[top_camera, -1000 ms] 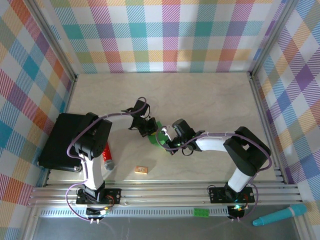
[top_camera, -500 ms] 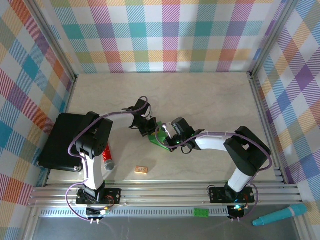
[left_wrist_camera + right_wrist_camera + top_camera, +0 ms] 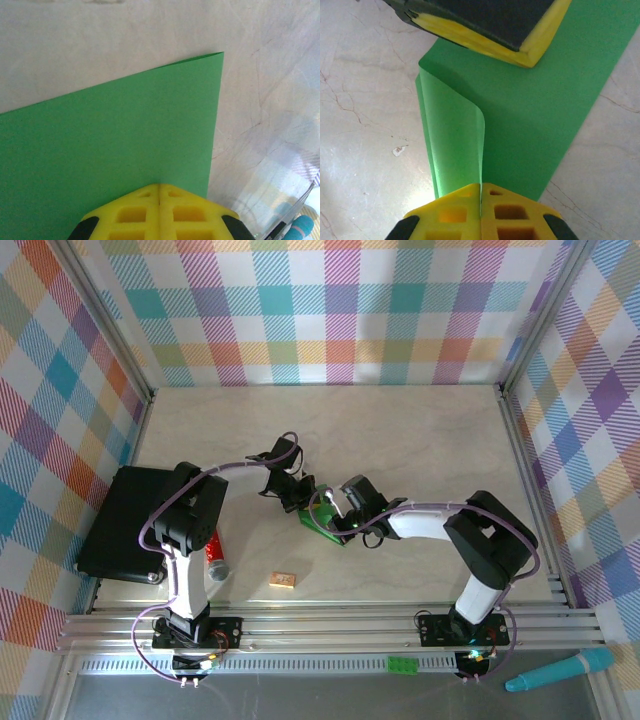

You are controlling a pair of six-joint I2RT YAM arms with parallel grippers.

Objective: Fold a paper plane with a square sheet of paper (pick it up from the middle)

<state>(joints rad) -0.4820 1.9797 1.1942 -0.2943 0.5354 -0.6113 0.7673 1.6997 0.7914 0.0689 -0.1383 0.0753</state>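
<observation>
The paper lies on the table about midway between left and right, a little nearer than the middle, with both hands meeting over it. The left hand has its two yellow fingers pressed together with no gap, and their tips rest on top of the paper; from its wrist camera the sheet spreads flat away from the fingers, one sharp corner pointing to the far right. The right hand is likewise closed tight, pinching a flap at the paper's left edge that is lifted off the table and curls up into the fingers (the rest of the sheet lies flat). In the right wrist view one of the left hand's fingers sits on the far part of the sheet, just beyond the lifted flap. From above, the two hands are very near each other, the left one just to the far left of the right. A black tray lies at the table's left edge, with a red tube just right of it and a small tan square nearer still. A green brick and a teal pen lie off the table's near edge.
</observation>
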